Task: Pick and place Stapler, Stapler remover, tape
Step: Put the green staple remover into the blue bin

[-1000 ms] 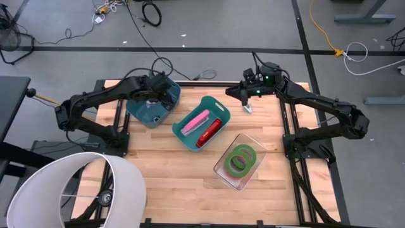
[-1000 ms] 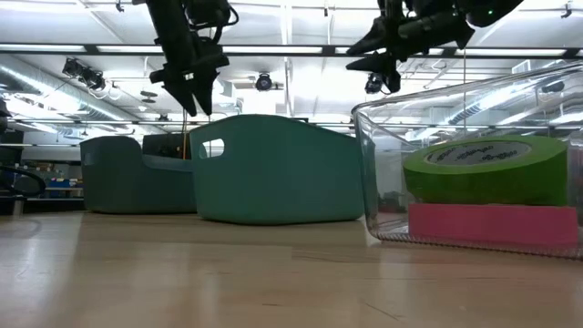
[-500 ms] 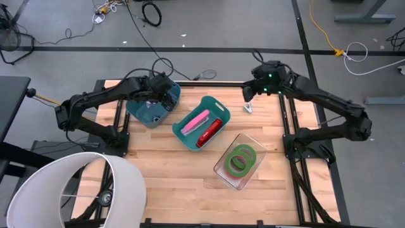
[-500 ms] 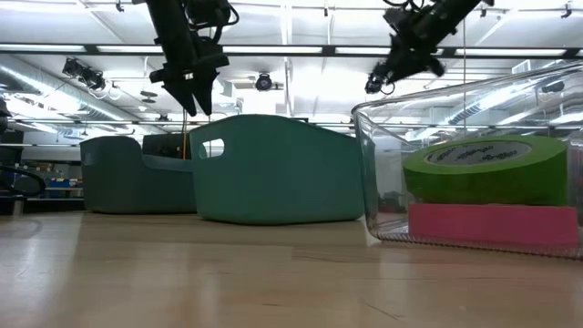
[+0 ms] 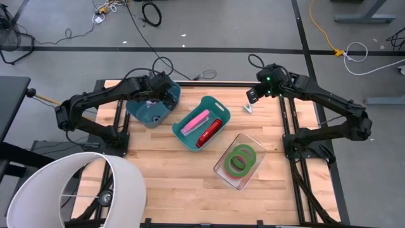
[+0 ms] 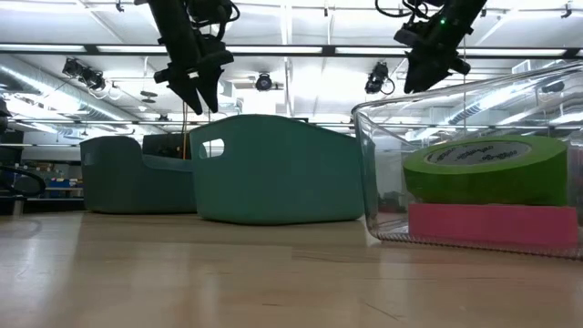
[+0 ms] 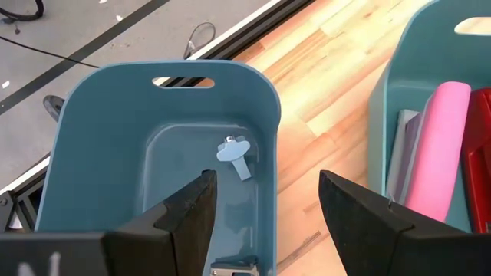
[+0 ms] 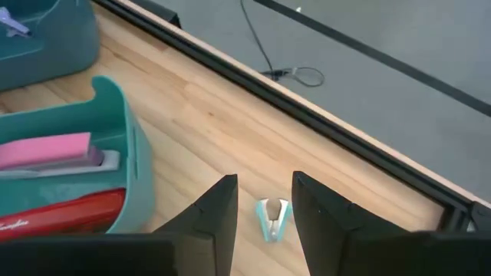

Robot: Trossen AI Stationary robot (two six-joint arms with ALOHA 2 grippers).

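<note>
Staple remover (image 5: pixel 249 109) is lying on the bare surface (image 5: pixel 190 171) upper right of center in your high view, just right of the teal bin (image 5: pixel 201 123). Your right pincer (image 5: pixel 251 95) hangs right above it, fingers partly spread, holding nothing. Left pincer (image 5: pixel 152 101) sits partly open and empty over the blue bin (image 5: pixel 154 104), upper left. Tape (image 5: pixel 240 158) rolls are in the clear tub (image 5: pixel 238 161), lower right.
</note>
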